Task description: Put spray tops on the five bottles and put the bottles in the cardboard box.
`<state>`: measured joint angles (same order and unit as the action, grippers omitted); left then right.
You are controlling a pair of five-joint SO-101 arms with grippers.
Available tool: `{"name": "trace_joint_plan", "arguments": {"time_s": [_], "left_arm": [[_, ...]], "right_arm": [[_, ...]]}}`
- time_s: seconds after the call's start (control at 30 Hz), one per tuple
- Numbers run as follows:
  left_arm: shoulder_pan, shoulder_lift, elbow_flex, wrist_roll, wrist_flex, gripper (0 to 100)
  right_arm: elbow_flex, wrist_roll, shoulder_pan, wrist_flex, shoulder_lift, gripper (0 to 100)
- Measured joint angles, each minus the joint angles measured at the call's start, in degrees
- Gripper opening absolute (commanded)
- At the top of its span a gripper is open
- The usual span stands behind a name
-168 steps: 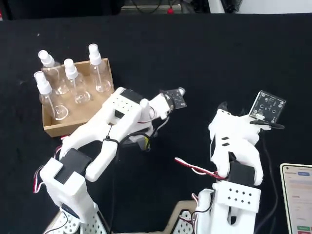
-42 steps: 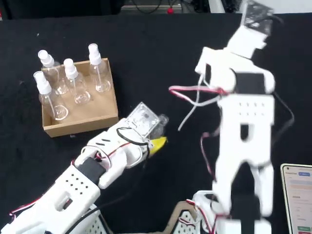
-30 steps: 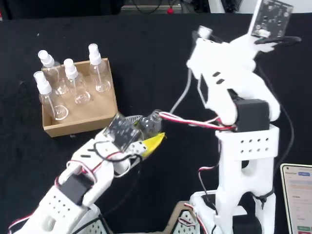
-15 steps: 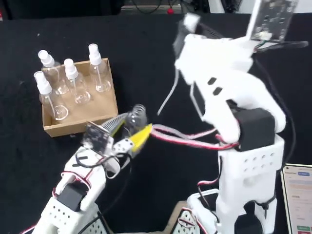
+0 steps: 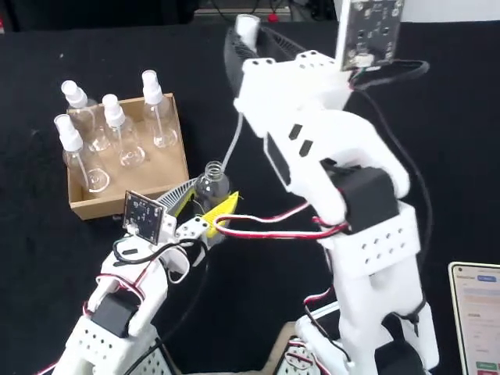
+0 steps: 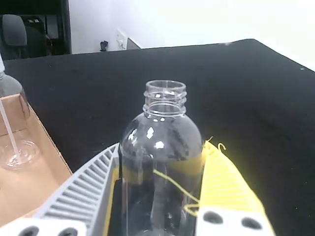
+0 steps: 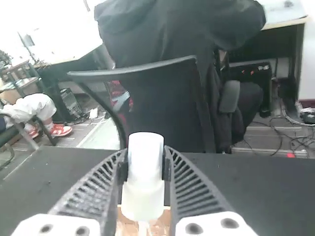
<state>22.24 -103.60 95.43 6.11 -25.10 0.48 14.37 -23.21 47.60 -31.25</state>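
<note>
A clear bottle (image 5: 212, 186) with no top stands upright in my left gripper (image 5: 207, 205), just off the front right corner of the cardboard box (image 5: 129, 199). In the left wrist view the grey and yellow fingers of the left gripper (image 6: 161, 147) are shut on the bottle (image 6: 162, 142) around its body. High above, my right gripper (image 5: 248, 33) is shut on a white spray top (image 5: 247, 23). Its thin tube (image 5: 232, 141) hangs down to near the bottle's mouth. The right gripper (image 7: 145, 155) clamps the spray top (image 7: 143, 172) by its head. Several capped bottles (image 5: 117, 129) stand in the box.
The box wall (image 6: 47, 162) lies close beside the held bottle. A tablet (image 5: 475, 312) lies at the table's front right corner. The right arm's red and white cable (image 5: 266, 228) runs close past the left gripper. Bare black tabletop stretches behind and to the right.
The left arm rose and turned the open bottle upright. The right arm swung left and higher with the spray top, so its tube now hangs by the bottle's mouth.
</note>
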Motion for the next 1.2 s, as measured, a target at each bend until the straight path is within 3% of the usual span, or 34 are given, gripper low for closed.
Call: {"name": "trace_joint_plan", "arguments": {"time_s": [0.43, 1.2], "left_arm": [[0.18, 0.0, 0.0, 0.0, 0.0, 17], [0.18, 0.09, 0.0, 0.09, 0.0, 17]], "right_arm": [[14.15, -7.56, -1.32, -14.95, 0.0, 1.2], [14.24, -7.56, -5.98, -14.68, 0.0, 1.1]]}}
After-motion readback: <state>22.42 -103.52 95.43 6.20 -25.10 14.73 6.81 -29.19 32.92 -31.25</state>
